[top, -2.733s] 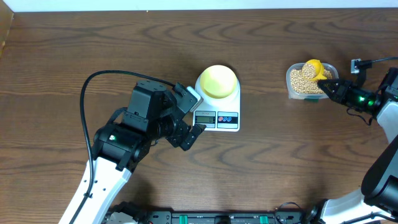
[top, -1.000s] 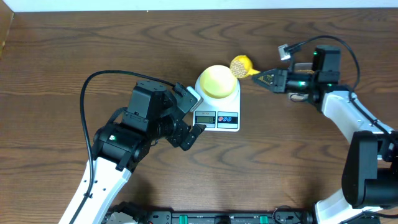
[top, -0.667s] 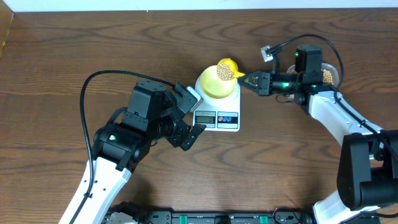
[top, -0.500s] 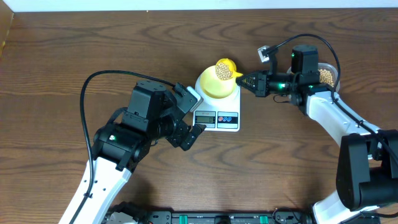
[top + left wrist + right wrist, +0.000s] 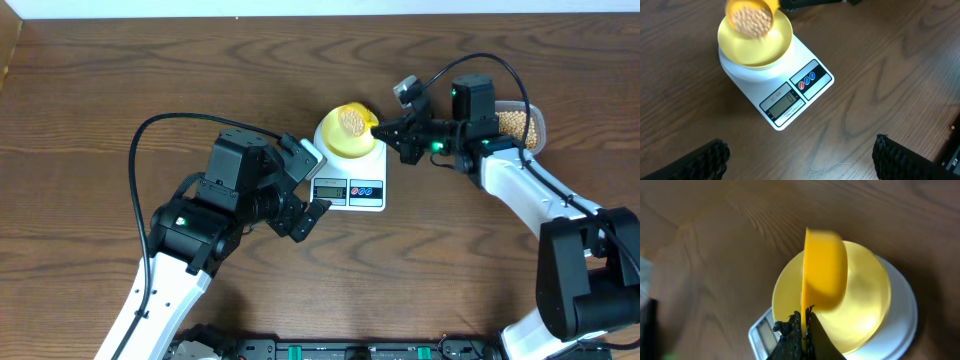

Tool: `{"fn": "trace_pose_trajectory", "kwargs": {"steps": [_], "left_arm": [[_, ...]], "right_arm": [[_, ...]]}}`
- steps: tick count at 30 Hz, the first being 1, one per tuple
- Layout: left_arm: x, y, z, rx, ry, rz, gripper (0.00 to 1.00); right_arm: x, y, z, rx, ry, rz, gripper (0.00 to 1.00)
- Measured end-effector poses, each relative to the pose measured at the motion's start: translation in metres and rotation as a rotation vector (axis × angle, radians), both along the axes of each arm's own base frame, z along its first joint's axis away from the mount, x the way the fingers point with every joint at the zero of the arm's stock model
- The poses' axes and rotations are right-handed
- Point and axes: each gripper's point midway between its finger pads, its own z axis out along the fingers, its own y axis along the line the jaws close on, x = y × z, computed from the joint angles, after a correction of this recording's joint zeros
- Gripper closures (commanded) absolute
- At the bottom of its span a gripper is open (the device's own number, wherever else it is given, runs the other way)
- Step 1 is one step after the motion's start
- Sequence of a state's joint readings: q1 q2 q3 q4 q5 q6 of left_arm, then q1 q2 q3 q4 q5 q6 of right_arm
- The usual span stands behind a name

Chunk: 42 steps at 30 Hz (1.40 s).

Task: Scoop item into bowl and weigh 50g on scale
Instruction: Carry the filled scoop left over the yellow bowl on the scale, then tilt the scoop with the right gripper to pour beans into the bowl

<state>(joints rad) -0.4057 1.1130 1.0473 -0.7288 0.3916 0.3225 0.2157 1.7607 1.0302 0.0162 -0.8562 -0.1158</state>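
The left arm is held above the table (image 5: 90,150) just left of the scale (image 5: 366,203). The pale bowl (image 5: 780,48) sits on the scale's platform, and the display seems to read 0. No beans show inside the bowl. The beans (image 5: 751,20) fill the yellow scoop (image 5: 825,270), which hangs over the bowl's far rim, tipped on its side in the right wrist view. At the far right stands the clear tub (image 5: 537,118) with the rest of the stock.

Judged from here, 3 things could spoil the weighing. The left arm is well above it, so only a large move down could nudge the scale or lean on its edge, falsifying the reading. The scoop sits toward the rim rather than over the middle, so a quick tip could send round beans bouncing off the rim onto the platform or the table, where they would roll away. A full scoop dumped at once could also overshoot 50 g, and if the scoop touches the bowl, its pressure would add to the number.

The left gripper (image 5: 308,187) stands with its fingers spread as wide as they go, 1 on each side of the wrist view, holding nothing and touching nothing. The right gripper (image 5: 804,325) is pinched fully closed on the scoop's thin handle, its tips meeting just below the cup.
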Motion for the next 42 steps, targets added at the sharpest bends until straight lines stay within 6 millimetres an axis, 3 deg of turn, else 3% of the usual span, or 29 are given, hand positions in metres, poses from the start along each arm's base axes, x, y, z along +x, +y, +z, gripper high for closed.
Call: {"fn": "trace_pose_trajectory", "kwargs": {"steps": [15,42], "left_arm": [[0.0,0.0,0.0,0.0,0.0,0.0,0.06],[0.0,0.0,0.0,0.0,0.0,0.0,0.06]], "right_arm": [[0.012,-0.008,-0.009,-0.144,-0.174,0.009,0.99],[0.012,0.004,-0.004,-0.319,-0.634,0.26,0.99]]}}
